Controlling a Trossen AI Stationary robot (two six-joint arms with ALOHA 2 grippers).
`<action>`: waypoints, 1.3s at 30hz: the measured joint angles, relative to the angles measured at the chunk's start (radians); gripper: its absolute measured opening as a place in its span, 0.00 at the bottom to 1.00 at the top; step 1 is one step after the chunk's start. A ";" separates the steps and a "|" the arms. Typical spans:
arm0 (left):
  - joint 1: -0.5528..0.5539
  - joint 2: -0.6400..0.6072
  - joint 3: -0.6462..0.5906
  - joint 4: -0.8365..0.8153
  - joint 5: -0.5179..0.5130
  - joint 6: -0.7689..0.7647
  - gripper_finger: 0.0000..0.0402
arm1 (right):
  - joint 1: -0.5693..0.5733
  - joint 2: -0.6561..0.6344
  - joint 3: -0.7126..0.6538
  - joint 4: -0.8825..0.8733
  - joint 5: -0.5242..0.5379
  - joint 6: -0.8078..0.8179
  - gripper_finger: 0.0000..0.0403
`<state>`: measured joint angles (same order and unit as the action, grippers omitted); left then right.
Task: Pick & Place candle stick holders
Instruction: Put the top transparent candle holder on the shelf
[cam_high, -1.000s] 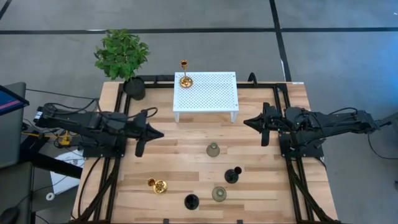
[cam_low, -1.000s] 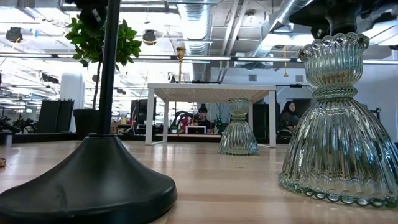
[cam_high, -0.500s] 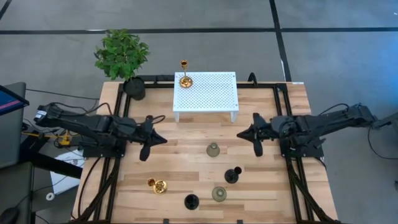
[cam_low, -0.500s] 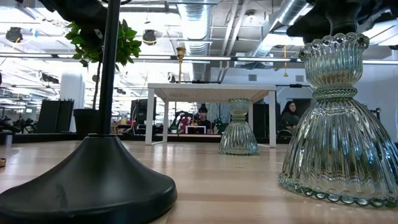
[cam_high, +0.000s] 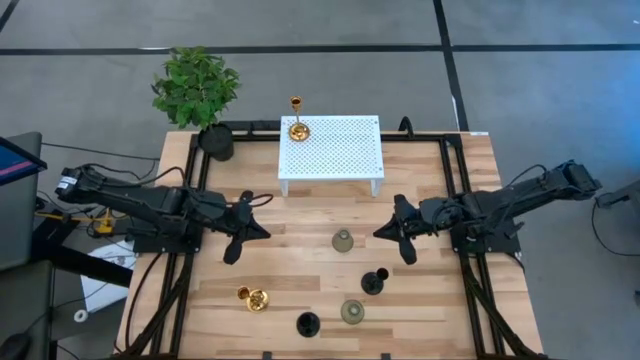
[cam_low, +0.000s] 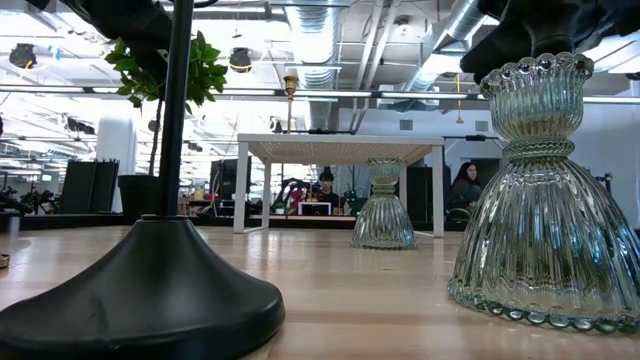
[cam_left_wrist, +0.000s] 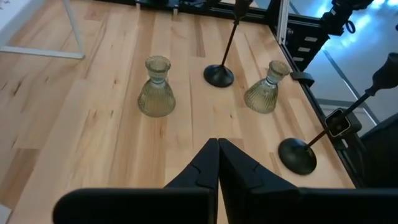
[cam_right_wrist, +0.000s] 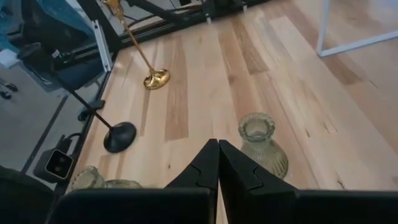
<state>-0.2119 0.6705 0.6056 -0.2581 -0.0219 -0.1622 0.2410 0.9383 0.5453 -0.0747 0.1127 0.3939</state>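
Five candle stick holders stand on the wooden table (cam_high: 300, 250); one gold holder (cam_high: 296, 122) tops the white perforated stand (cam_high: 340, 150). Both grippers, left (cam_high: 258, 232) and right (cam_high: 384, 230), hover shut. Ribbed glass holder (cam_high: 343, 240) looks fragile, slippery: grip its narrow neck.

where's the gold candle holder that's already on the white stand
In the high view the upright gold candle holder stands on the back left corner of the white perforated stand, just right of the potted plant.

gold holder (cam_high: 297, 129) — white perforated stand (cam_high: 345, 148) | green plant (cam_high: 195, 85)
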 joint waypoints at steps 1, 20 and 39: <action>0.000 0.002 0.000 -0.002 0.000 0.000 0.02 | 0.000 0.000 0.000 -0.008 0.000 0.000 0.00; 0.000 0.013 0.000 0.133 -0.038 0.001 0.02 | -0.046 0.176 0.000 0.043 0.011 0.015 0.01; 0.000 0.013 0.000 0.148 -0.037 0.001 0.02 | -0.060 0.456 0.001 0.312 0.024 -0.063 0.54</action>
<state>-0.2119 0.6838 0.6060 -0.1097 -0.0593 -0.1616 0.1811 1.3942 0.5461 0.2378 0.1366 0.3305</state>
